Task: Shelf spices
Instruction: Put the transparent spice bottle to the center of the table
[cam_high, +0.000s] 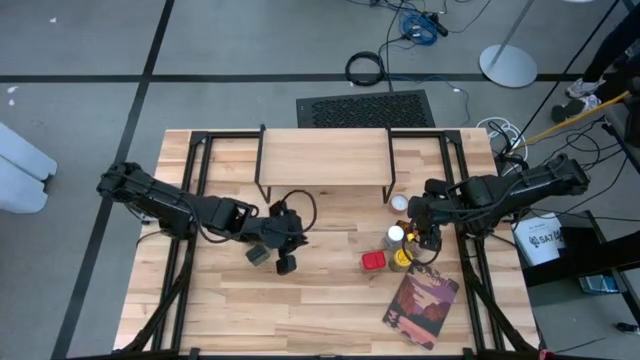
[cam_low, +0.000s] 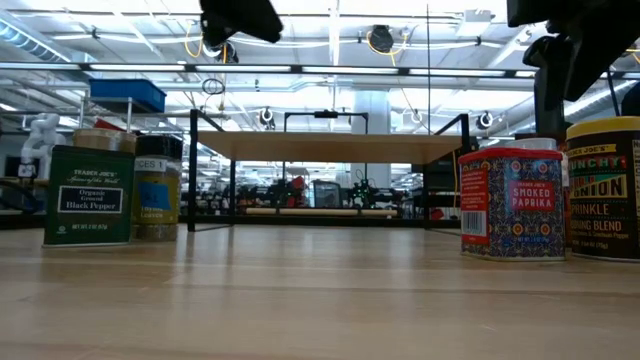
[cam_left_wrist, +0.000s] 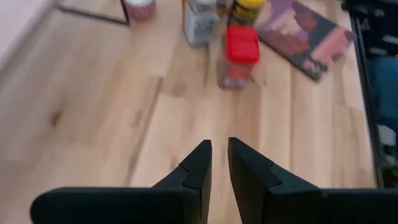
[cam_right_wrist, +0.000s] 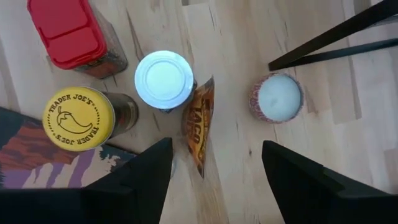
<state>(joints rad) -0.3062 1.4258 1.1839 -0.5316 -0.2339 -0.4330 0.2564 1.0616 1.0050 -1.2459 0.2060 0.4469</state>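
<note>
On the pale wood-plank bench (cam_high: 300, 310), the left hand (cam_high: 283, 250) hangs near the centre with its fingers nearly touching, gripping nothing; a green-labelled black pepper tin (cam_high: 258, 257) stands just beside it at nine o'clock. The pale plank shelf on thin black legs (cam_high: 325, 158) sits at twelve o'clock, its top bare. The right hand (cam_right_wrist: 214, 165), fingers spread wide and empty, hovers above a white-capped jar (cam_right_wrist: 164, 79), a yellow-lidded jar (cam_right_wrist: 78, 118), a red-topped paprika tin (cam_right_wrist: 73, 34) and a taco packet (cam_right_wrist: 199, 124).
</note>
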